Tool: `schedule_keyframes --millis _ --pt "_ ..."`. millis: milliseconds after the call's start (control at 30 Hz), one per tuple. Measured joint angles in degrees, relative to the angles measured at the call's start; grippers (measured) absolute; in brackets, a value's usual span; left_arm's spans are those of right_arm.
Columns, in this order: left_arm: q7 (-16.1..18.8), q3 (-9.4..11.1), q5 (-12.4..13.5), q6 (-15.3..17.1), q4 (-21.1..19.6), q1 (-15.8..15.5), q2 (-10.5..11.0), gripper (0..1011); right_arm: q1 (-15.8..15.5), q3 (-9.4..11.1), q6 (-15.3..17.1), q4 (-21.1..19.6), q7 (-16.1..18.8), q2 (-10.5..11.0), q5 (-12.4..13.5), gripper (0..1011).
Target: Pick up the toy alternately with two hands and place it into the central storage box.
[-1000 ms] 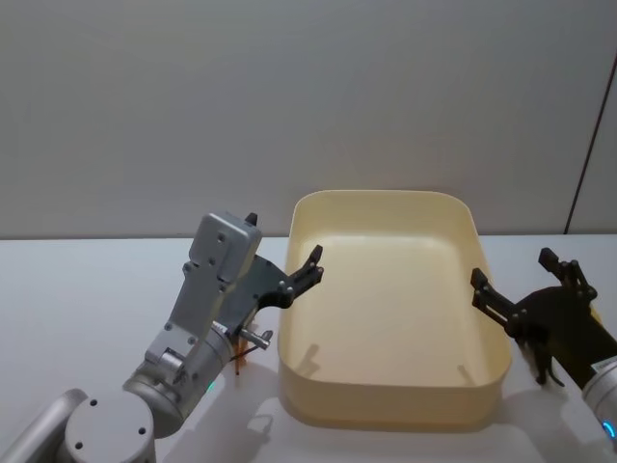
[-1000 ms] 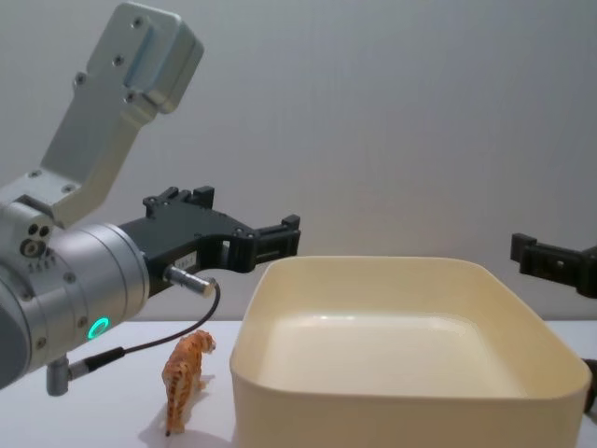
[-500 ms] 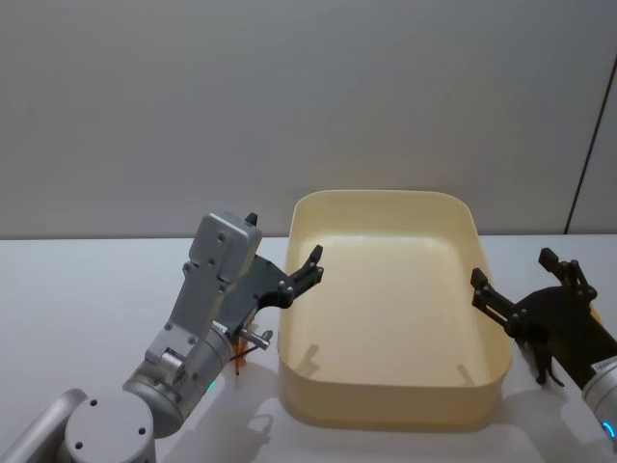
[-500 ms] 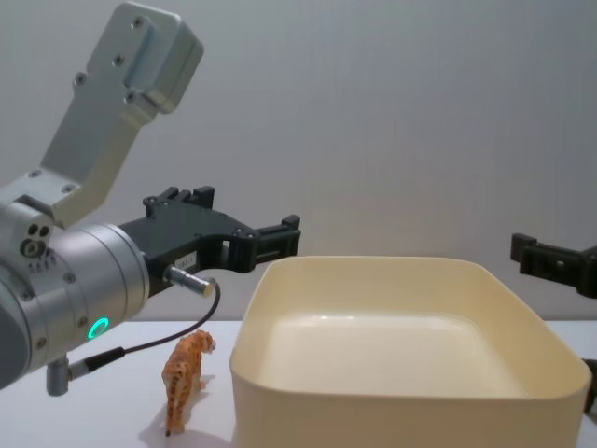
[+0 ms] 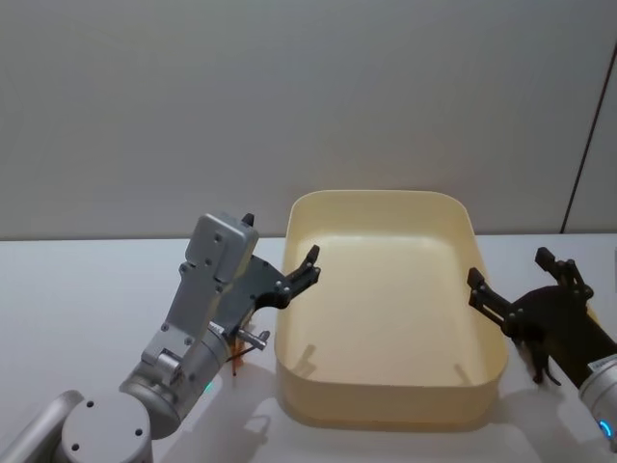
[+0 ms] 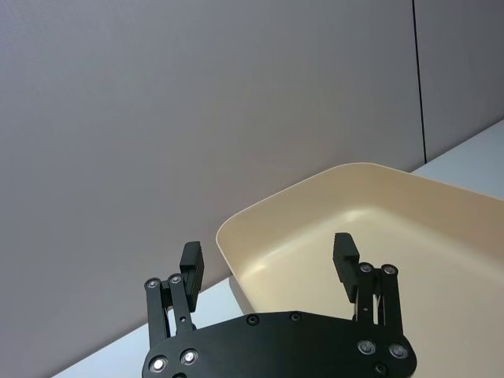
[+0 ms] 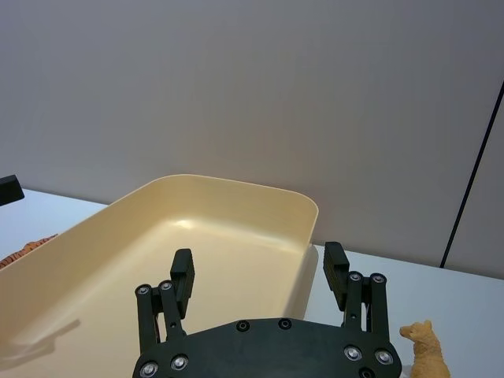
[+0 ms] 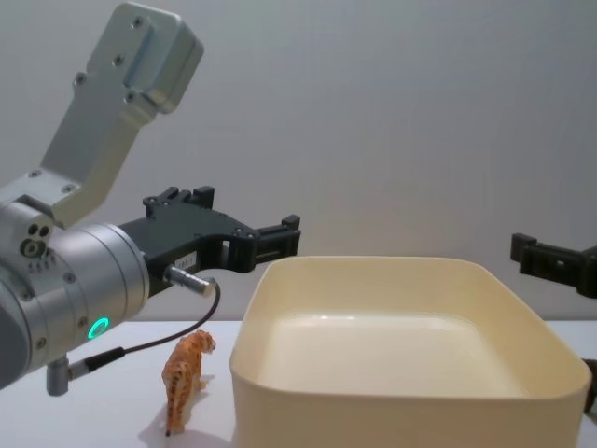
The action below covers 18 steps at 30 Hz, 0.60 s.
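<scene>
Chest view shows me a toy tiger (image 8: 187, 375) beside the storage box (image 8: 373, 413). My left claw (image 6: 268, 253) and right claw (image 7: 258, 264) are both spread apart.

The left gripper (image 6: 268, 256) hangs with its prongs spread apart and empty, seemingly above the left edge of the cream storage box (image 6: 315, 236).

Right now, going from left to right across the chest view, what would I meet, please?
Left arm's green ring light, orange toy tiger, storage box, right gripper. The left gripper spans tiger and box, so unplaced.
</scene>
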Motion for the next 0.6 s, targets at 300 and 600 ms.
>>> schedule_keyframes --millis 300,600 --pt "0.0 0.0 0.0 0.0 0.0 0.0 0.0 1001 0.0 0.0 0.0 0.0 0.0 0.0 0.0 1001" --pt "0.0 0.0 0.0 0.0 0.0 0.0 0.0 1001 0.0 0.0 0.0 0.0 0.0 0.0 0.0 1001"
